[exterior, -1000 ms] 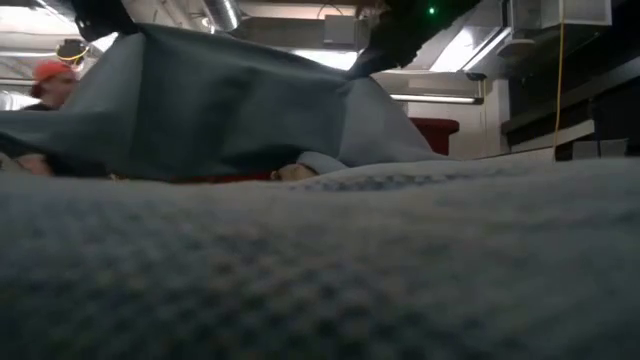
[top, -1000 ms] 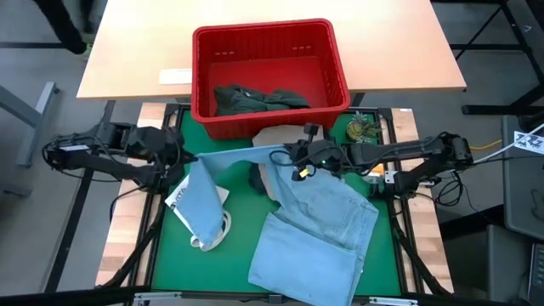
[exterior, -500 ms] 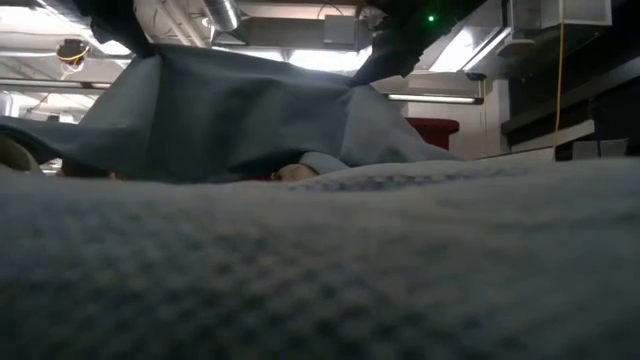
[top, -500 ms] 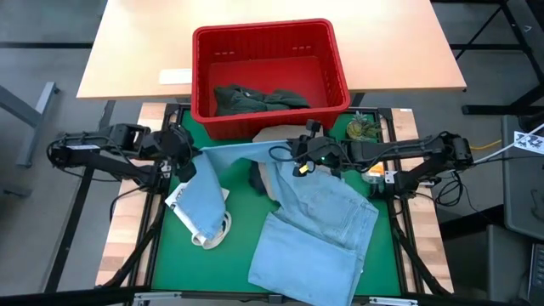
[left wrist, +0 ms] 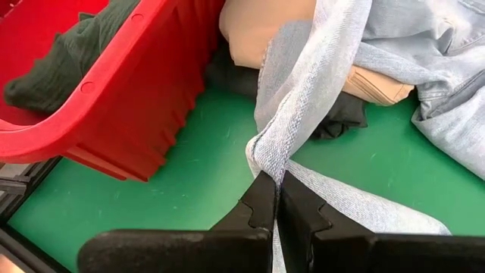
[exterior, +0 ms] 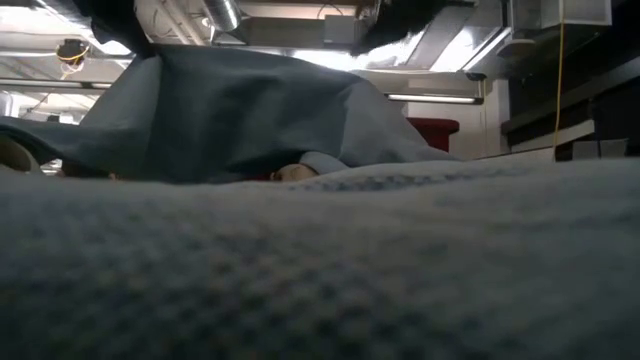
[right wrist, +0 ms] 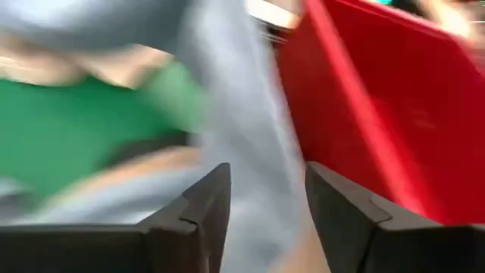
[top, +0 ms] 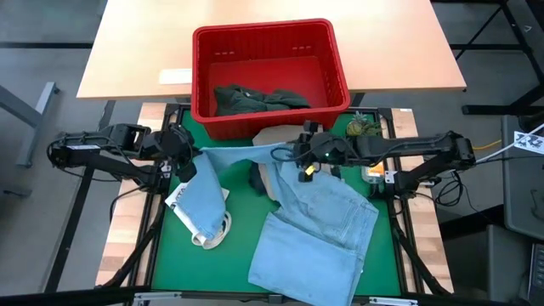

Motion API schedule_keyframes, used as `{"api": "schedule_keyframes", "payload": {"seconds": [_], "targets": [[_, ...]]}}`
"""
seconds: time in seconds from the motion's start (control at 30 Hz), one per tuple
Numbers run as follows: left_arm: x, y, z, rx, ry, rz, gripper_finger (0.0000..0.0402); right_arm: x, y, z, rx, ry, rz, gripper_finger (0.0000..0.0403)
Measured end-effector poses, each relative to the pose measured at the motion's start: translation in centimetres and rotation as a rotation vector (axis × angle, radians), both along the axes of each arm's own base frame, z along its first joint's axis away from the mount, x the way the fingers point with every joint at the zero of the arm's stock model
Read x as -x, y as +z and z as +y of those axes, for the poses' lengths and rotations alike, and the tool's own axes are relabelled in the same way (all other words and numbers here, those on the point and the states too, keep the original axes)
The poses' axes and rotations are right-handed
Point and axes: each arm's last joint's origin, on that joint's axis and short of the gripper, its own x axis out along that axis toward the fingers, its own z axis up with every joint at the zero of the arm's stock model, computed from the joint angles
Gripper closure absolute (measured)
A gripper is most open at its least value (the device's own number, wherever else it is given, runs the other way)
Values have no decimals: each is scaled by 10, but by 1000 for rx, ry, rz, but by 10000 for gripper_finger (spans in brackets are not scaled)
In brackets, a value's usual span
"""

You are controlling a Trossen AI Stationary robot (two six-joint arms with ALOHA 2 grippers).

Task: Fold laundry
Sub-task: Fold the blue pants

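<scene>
We keep the left gripper (top: 182, 159) pinched on the light blue jeans (top: 319, 229), while our right gripper (top: 304, 155) has just spread its fingers and let go beside the red basket (top: 270, 34). The jeans sag, rumpled, across the green mat (top: 170, 255), not yet folded.

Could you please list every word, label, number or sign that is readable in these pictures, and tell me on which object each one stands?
No text can be read in any view.
White rectangular label on the light wooden table: any print is too small to read.
White sheet with dark marks at the high view's right edge: pattern only, not legible.
White cloth bag under the light blue denim garment: dark marks mostly hidden, unreadable.
</scene>
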Motion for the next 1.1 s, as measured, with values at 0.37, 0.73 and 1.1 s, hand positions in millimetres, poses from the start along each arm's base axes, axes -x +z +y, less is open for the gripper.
{"api": "schedule_keyframes", "payload": {"seconds": [0.37,0.73,1.1], "targets": [[1,-1,0,0,0,10,401,22,3,82,-330,224,212,236],[1,-1,0,0,0,11,401,48,-62,151,-476,-155,634,244],[1,-1,0,0,0,12,401,48,-124,188,-516,-384,894,245]]}}
